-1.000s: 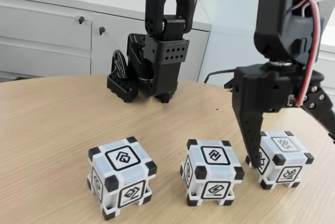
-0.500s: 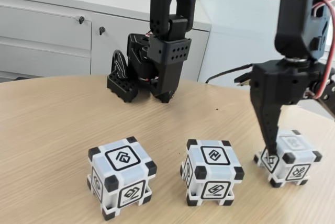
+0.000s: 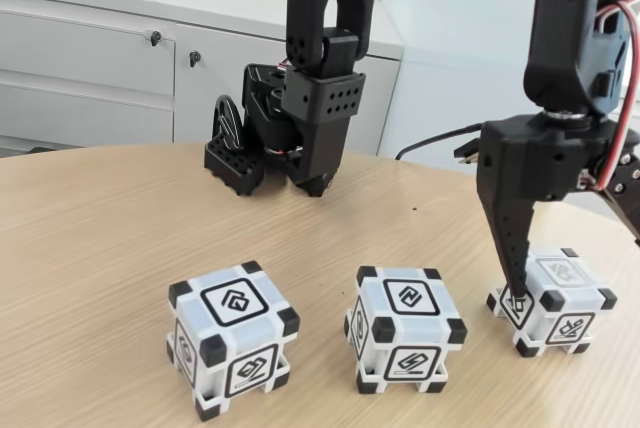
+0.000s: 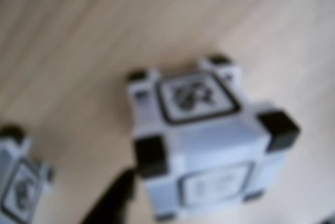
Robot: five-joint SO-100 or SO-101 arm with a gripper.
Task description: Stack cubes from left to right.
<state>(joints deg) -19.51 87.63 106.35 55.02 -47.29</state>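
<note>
Three cubes in a row on a wooden bench [image 3: 100, 238], all resting flat, none stacked, clear gaps between neighbours.

Left cube [image 3: 232, 340]: nearest the front edge in the fixed view, its bottom corner close to the frame edge. Bare wood to its left and behind it.

Middle cube [image 3: 406, 330]: just beside the left cube, apart from it; upright, top glyph legible.

Right cube [image 3: 553, 301]: set slightly further back, turned a little off the row's line, near the right frame edge. The wrist view shows it [image 4: 207, 135] blurred, its glyphs unreadable; part of another cube [image 4: 21, 182] is cut off at the lower left there.

Gripper [image 3: 517, 293]: one black finger points straight down, its tip at the right cube's left top corner, seemingly touching. The second finger is partly cut off at the right frame edge, well away from the first, so the gripper is spread. A dark finger tip [image 4: 112, 203] shows beside the cube in the wrist view.

Arm [image 3: 560, 78]: wrist vertical over the right cube, red and white wires at its side, upper links cut off at the top.

Behind: black arm base [image 3: 300, 118] at the bench's far edge; white cabinets [image 3: 90, 68] beyond.
</note>
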